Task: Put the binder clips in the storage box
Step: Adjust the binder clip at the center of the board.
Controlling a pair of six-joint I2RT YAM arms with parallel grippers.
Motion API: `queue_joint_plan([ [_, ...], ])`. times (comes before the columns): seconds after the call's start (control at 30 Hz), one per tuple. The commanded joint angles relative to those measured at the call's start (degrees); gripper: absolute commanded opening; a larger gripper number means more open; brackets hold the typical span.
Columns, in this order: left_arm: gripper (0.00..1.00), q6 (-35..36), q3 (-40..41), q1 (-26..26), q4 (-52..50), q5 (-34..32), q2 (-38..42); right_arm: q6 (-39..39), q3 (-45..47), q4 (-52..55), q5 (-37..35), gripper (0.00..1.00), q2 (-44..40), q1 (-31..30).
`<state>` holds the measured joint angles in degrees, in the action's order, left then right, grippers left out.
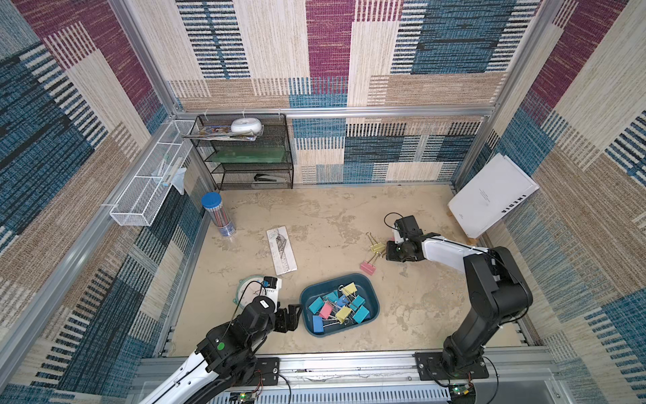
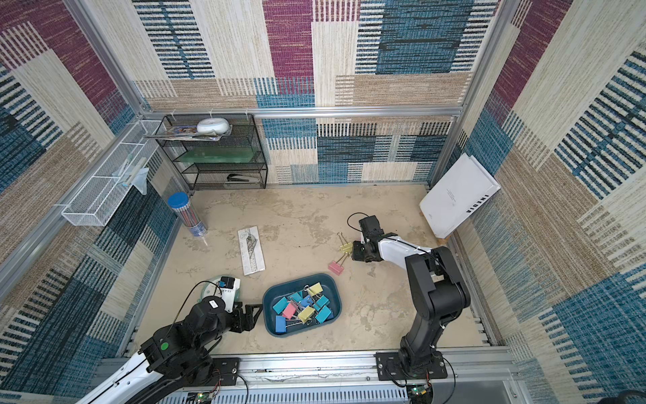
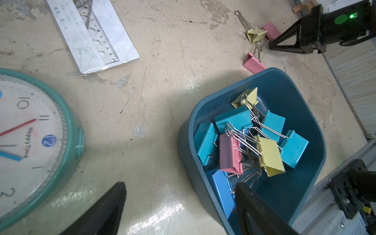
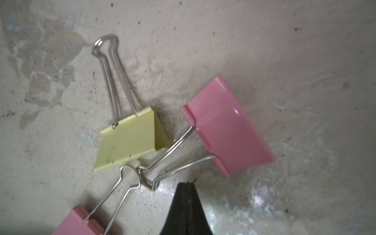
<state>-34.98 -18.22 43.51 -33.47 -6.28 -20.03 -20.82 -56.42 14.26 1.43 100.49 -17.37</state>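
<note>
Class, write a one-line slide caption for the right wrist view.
Shut right gripper beside a yellow binder clip, a pink binder clip and a second pink clip on the tabletop.

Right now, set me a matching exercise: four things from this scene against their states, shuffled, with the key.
1 storage box
2 loose yellow clip
3 left gripper
4 right gripper

A shut
B holds a pile of clips
C open
D on the table beside pink clips

Pairs: 1-B, 2-D, 3-C, 4-A
</note>
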Motion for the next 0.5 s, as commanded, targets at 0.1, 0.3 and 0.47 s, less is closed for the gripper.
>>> queue_joint_plan([
  [0.1,0.88,0.1,-0.02,-0.02,0.61,-0.88,-0.04,2.29,-5.81,2.7,-6.25,0.0,6.1,1.9],
  [0.3,0.88,0.09,0.11,-0.07,0.7,-1.01,-0.2,4.75,-11.45,4.04,-7.14,0.0,10.89,5.42],
  [0.47,0.88,0.13,0.04,0.0,0.87,-0.92,-0.54,7.11,-20.8,6.45,-7.54,0.0,16.21,6.6],
])
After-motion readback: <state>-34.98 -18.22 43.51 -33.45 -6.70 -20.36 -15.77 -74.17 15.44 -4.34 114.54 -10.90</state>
